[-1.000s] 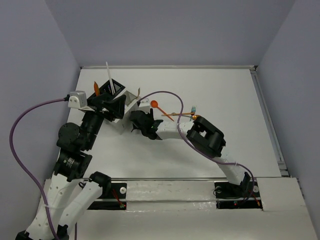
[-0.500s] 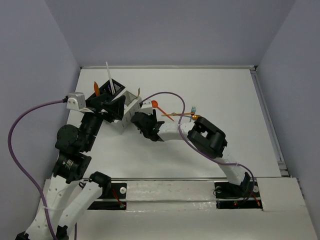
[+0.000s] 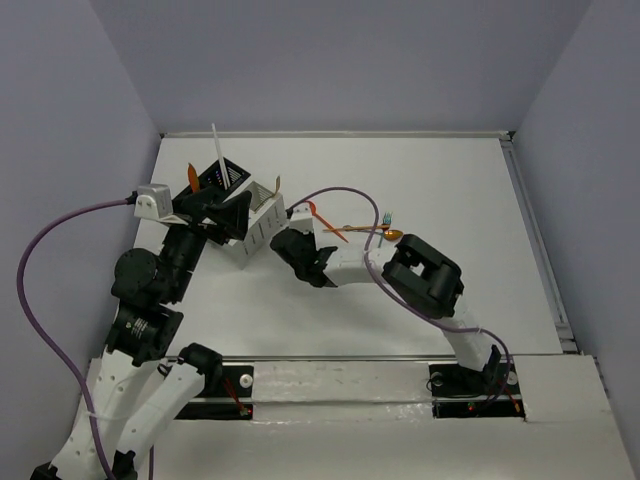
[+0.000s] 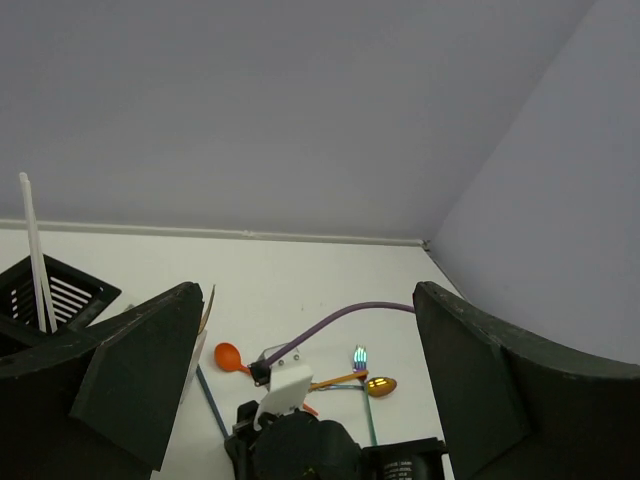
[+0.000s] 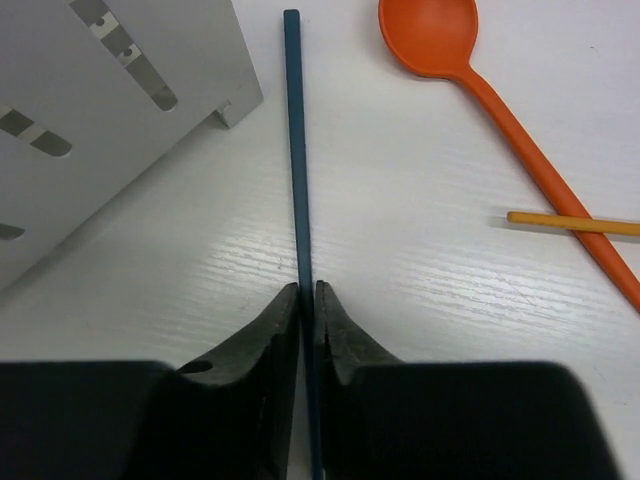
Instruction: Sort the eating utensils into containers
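Note:
In the right wrist view, my right gripper (image 5: 307,288) is shut on a slim teal stick (image 5: 294,150) that lies on the table beside the white container (image 5: 90,110). An orange spoon (image 5: 440,35) and a gold stick (image 5: 570,222) lie just to its right. From above, the right gripper (image 3: 290,240) sits next to the white container (image 3: 262,215). The black container (image 3: 225,178) behind it holds a white stick (image 3: 216,155) and an orange utensil (image 3: 192,176). My left gripper (image 4: 305,300) hangs open above the containers with nothing in it.
A teal fork (image 3: 386,218) and a gold spoon (image 3: 394,235) lie right of the orange spoon (image 3: 312,210). A purple cable (image 3: 340,190) loops over the right arm. Walls close off the table's back and left sides.
My right gripper has slid slightly right and closed on the teal stick. The left arm has stayed still and open.

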{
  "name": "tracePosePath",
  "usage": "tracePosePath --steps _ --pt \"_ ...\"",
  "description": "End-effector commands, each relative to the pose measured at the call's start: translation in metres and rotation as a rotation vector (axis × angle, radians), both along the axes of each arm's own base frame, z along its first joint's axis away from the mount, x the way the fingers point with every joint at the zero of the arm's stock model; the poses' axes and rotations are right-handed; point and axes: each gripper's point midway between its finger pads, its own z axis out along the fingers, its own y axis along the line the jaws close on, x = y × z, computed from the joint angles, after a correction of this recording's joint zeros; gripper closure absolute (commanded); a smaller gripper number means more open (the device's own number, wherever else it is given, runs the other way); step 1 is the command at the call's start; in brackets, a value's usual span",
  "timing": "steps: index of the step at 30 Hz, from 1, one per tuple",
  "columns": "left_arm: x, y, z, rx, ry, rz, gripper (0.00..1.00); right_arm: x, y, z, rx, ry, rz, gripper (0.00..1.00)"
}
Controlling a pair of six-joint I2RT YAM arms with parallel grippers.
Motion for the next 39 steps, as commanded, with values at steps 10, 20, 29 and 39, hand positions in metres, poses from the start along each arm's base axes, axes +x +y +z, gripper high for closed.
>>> tracePosePath --steps 10,20,29,39 --pt "0.005 -0.015 0.003 -0.008 -0.013 -0.065 0.01 -0.090 -0.105 -0.055 -0.200 0.262 0.039 0.93" --pt "0.010 -0.054 -0.030 -0.037 0.141 -0.247 0.02 -0.125 -0.096 0.021 0.079 0.175 0.270 0.93" --pt "0.031 -0.079 -0.109 -0.012 0.386 -0.313 0.06 -0.139 -0.098 0.100 0.258 0.025 0.364 0.93" --pt "0.042 -0.106 -0.163 -0.005 0.565 -0.413 0.07 -0.135 -0.103 0.160 0.357 -0.125 0.377 0.93"
